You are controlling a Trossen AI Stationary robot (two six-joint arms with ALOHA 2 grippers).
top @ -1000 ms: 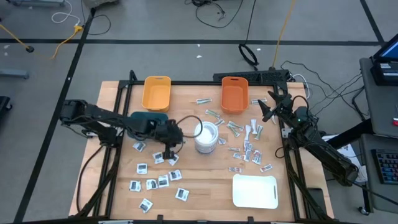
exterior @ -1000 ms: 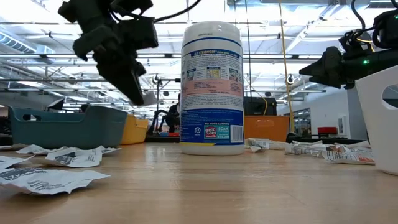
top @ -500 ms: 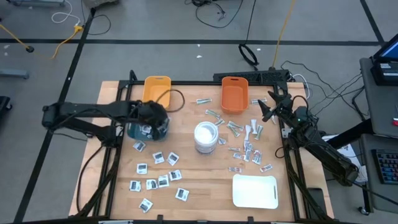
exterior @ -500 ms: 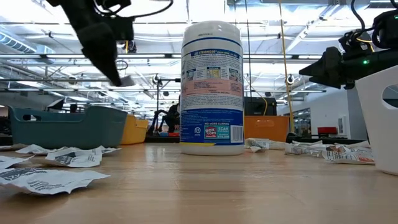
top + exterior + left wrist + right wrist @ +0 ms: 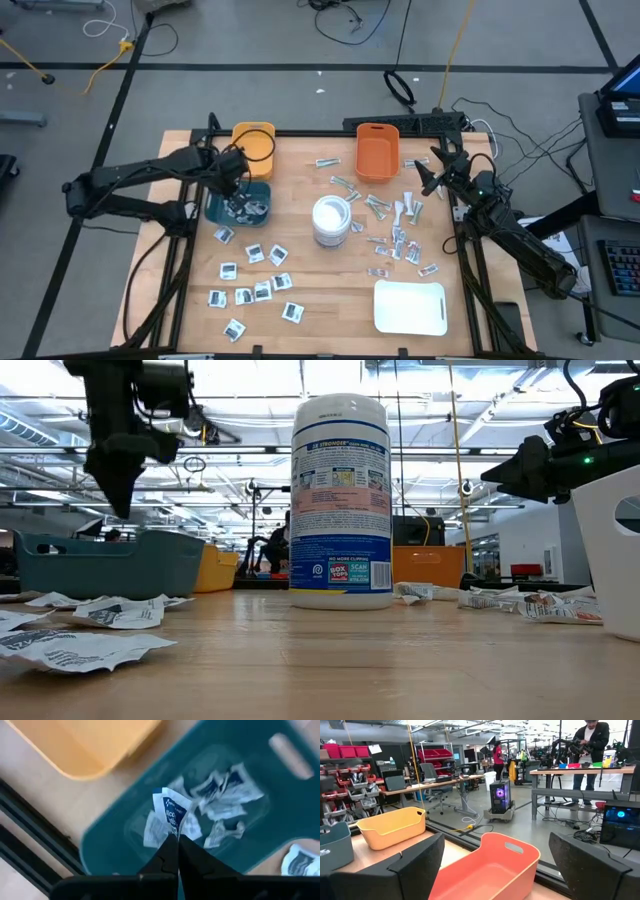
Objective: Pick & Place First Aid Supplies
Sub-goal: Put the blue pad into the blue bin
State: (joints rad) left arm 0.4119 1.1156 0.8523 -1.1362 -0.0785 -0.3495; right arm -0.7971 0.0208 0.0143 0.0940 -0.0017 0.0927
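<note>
While my left tool [image 5: 177,842] hangs over the teal bin [image 5: 125,820], pinched shut on a packet [image 5: 170,810], I judge release comes next: open and drop it straight below. My right tool [image 5: 432,172] waits open.

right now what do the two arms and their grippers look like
Both arms are dark, slim, jointed links. The left gripper has two black fingers tapering to thin tips. The right gripper has broad, flat black fingers; black cable loops run along the right arm.
</note>
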